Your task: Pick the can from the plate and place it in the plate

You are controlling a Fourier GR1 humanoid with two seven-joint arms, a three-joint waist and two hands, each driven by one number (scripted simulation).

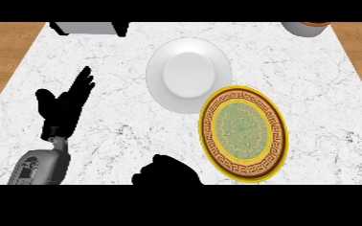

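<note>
Oddly, no can is showing on either plate: the white plate (188,74) and the gold-rimmed patterned plate (244,133) are both lying bare, edges overlapping, on the marble table (311,100). The right hand (166,172) is bunching low beside the patterned plate, possibly hiding the can; its fingers cannot be read. The left hand (65,105) is resting with fingers straight, farther off

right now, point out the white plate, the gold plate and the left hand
white plate (188,74), head view, on its flat centre
gold plate (244,130), head view, on its green middle
left hand (65,105), head view, on the palm
</note>
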